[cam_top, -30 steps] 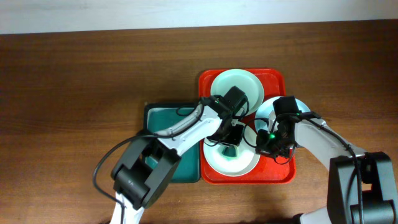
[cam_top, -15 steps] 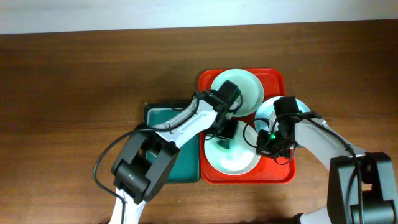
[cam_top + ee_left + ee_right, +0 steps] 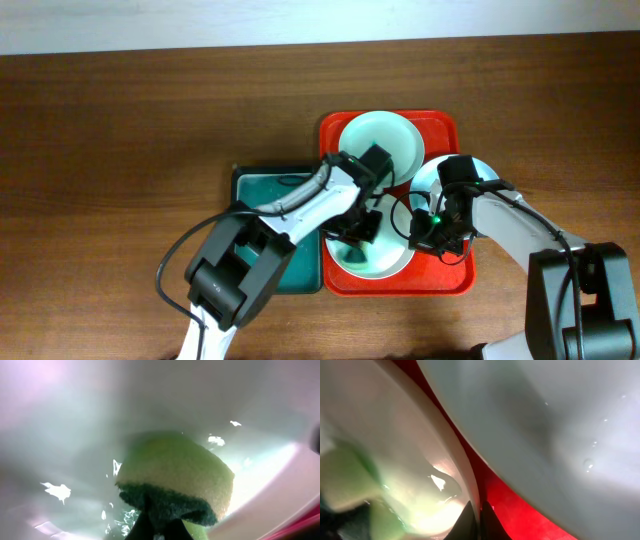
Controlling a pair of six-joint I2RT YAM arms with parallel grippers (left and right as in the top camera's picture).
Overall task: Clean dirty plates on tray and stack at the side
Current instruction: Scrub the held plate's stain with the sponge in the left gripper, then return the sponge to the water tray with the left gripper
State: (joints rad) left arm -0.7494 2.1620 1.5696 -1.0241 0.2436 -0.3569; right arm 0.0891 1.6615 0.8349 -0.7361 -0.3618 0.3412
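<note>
The red tray [image 3: 335, 128] holds three pale plates: one at the back [image 3: 385, 142], one at the right [image 3: 424, 182] partly under my right arm, one at the front [image 3: 388, 262]. My left gripper [image 3: 362, 230] is shut on a yellow-green sponge [image 3: 175, 477] with a dark scouring side, pressed onto the wet inside of the front plate [image 3: 70, 435]. My right gripper [image 3: 425, 235] is shut on the right rim of that front plate [image 3: 415, 455]; its fingertips [image 3: 475, 521] pinch the rim over the tray floor [image 3: 520, 505]. The right plate [image 3: 545, 415] lies just beside.
A smaller dark green tray [image 3: 270, 188] lies against the red tray's left side, partly under my left arm. Brown wooden table [image 3: 130, 150] lies all around, with open wood to the left and right of the trays.
My left gripper slid the sponge across the front plate, first toward the back, then forward again. My right gripper stayed on the rim.
</note>
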